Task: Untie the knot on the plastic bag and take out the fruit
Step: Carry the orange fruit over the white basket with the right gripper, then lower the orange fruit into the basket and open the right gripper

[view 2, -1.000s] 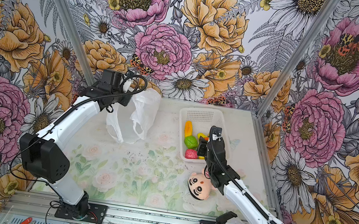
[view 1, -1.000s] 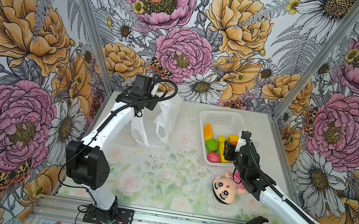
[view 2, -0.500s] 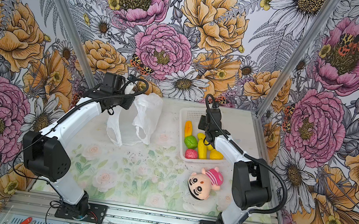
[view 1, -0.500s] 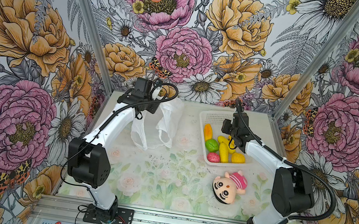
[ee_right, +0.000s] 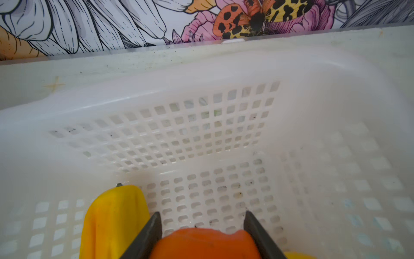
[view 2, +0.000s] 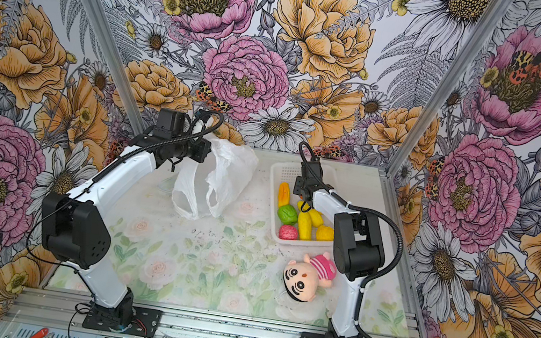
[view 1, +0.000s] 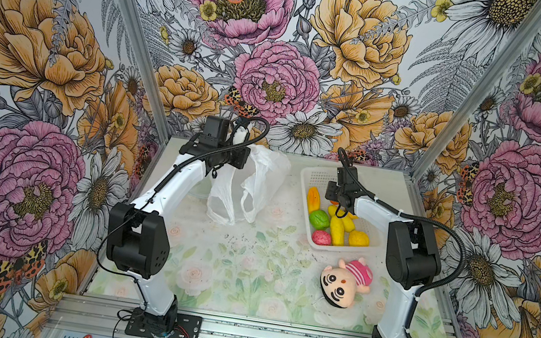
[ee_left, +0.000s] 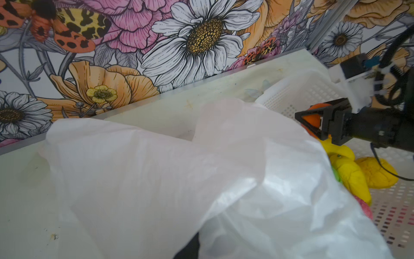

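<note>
Gripping plastic bag (view 1: pixel 262 176); gripping orange fruit (ee_right: pixel 205 244)

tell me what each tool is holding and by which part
Left tool: the plastic bag, pinched at the end opposite its hanging handle loops. Right tool: the orange fruit, clamped across its sides.

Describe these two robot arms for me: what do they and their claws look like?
Both are alike: the left arm and right arm have smooth white shells linked by boxy black joints, with a ribbed black cable looping alongside and a black base plate bolted below. The right claw has two dark wedge-shaped fingers.
</note>
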Robot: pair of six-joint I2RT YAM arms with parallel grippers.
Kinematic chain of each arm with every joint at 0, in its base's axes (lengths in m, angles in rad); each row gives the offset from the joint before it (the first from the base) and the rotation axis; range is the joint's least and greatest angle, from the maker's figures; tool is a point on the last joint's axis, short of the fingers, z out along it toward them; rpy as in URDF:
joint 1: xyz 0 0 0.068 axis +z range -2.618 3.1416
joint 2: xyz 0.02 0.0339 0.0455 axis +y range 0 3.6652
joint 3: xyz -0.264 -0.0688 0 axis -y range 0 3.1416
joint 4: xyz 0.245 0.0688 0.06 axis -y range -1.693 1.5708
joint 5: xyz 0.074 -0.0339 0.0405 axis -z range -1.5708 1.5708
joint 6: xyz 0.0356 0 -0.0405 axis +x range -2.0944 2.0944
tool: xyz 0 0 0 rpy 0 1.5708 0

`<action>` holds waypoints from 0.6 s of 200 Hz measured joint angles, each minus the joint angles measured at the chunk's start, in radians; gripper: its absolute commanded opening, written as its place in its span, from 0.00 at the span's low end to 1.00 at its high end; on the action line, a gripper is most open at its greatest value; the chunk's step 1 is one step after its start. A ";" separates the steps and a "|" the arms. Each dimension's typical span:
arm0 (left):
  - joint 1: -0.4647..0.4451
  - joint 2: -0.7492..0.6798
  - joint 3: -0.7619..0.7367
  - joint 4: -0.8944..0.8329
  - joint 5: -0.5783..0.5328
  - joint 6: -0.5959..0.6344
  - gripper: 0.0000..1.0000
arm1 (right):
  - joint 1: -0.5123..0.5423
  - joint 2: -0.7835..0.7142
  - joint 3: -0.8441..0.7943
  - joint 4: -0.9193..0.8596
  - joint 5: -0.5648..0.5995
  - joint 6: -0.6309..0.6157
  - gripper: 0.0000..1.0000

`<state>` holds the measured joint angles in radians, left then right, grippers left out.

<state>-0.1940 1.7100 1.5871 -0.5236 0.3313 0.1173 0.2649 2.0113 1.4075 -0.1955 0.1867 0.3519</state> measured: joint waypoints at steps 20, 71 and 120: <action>0.003 0.010 0.005 0.029 0.036 -0.031 0.00 | -0.010 0.001 0.002 -0.003 0.001 0.003 0.44; 0.065 0.092 0.028 0.054 0.086 -0.085 0.13 | -0.025 0.014 0.011 -0.006 0.002 0.034 0.74; 0.037 0.098 0.029 0.057 0.115 -0.085 0.99 | -0.042 0.010 0.011 -0.014 -0.026 0.056 0.96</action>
<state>-0.1574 1.8080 1.6157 -0.4664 0.4461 0.0326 0.2226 2.0212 1.4185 -0.2100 0.1604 0.4080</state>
